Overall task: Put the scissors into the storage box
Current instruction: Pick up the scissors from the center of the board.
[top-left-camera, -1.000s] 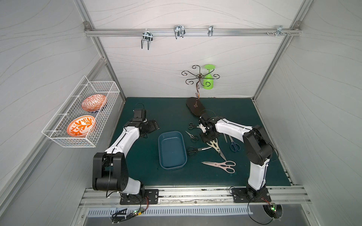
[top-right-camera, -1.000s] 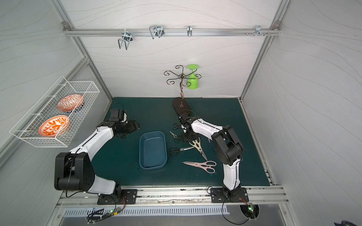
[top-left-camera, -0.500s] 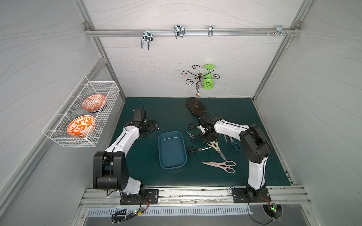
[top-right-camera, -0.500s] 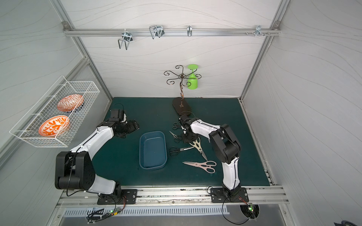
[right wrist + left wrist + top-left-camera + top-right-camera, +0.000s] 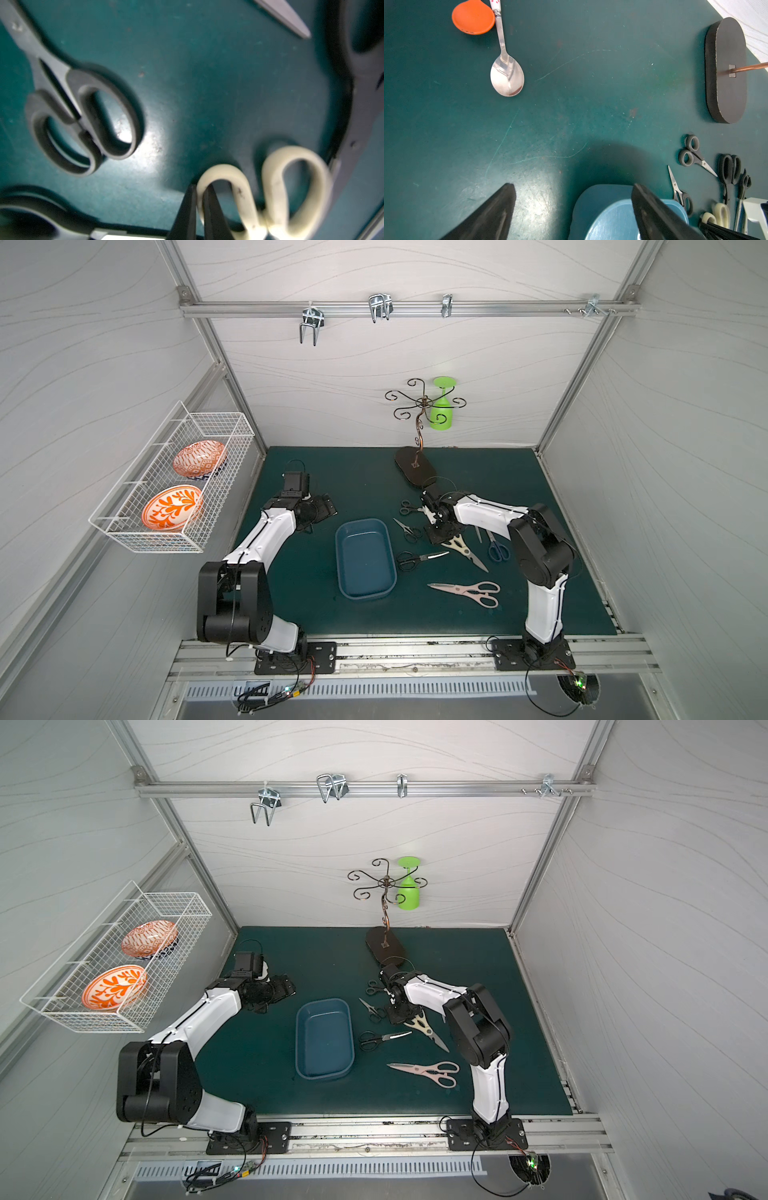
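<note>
Plainly, the storage box [image 5: 363, 560] stands empty in the middle of the bench [image 5: 332, 472], well apart from every wall. Bare green mat lies open on its left side, along the near edge, and across the far stretch up to the dark stand base [image 5: 413, 468].

The box's right long side is the crowded one. A black-handled pair [image 5: 417, 560] lies just beside that rim, and two smaller black pairs [image 5: 407, 529] lie a little farther back. Pink-handled shears [image 5: 465, 591] lie nearer the front rail, apart from the rest, and blue-handled scissors [image 5: 496, 547] lie close under the right arm [image 5: 490, 514].

The right claw [image 5: 200, 191] is pressed together on one loop of the cream-handled shears [image 5: 459, 548], with one finger inside the loop and the other outside. I cannot tell whether the shears are off the mat. The left claw [image 5: 572, 185] hangs spread wide and holds nothing, by the box's far left corner.

In both top views the right wrist covers the cream handles. A thin steel blade [image 5: 478, 533] pokes out from under that arm with its handles covered. The right wrist view is blurred, and the scissors in it are cut off at its borders. A spoon [image 5: 506, 76] and an orange dish [image 5: 473, 17] show only in the left wrist view, the dish partly cropped.
</note>
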Robot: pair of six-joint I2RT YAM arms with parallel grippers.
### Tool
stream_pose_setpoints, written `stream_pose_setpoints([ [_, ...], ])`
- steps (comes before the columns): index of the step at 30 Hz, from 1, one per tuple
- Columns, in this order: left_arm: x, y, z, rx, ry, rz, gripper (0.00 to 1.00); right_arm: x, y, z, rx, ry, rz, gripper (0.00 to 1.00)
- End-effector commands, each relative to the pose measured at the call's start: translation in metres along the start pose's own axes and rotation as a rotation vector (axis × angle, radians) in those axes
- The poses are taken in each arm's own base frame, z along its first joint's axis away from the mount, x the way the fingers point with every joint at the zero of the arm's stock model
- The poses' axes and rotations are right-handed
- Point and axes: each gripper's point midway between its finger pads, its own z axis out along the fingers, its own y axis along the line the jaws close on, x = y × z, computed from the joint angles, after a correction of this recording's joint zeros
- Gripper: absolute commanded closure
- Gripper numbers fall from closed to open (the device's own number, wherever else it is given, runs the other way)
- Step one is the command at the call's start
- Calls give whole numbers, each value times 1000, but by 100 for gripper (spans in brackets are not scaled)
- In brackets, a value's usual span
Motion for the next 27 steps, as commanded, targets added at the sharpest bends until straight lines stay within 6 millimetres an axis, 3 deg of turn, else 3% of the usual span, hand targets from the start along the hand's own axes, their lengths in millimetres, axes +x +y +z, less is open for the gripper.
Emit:
stream_pose_setpoints([
  [1, -3, 2, 1, -9, -9, -11, 8, 14, -5, 13, 18, 51, -6, 97],
  [6, -2, 7, 3, -32, -10, -20, 8, 7, -2, -4, 3, 50, -14, 100],
  [12, -2, 7, 5, -29, -3, -24, 8, -11, 10, -68, -69, 1, 25, 100],
  [16, -5, 7, 6, -21, -3, -39, 8, -29, 43, -125, -183, -93, 29, 100],
  [19, -7, 11, 6, -15, -1, -62, 8, -39, 73, -156, -271, -140, 28, 100],
  [23, -15, 20, 2, -10, -14, -106, 8, -49, 129, -184, -410, -192, -19, 100],
  [27, -22, 34, 0, -14, -21, -165, 8, -59, 169, -193, -422, -237, -42, 100],
])
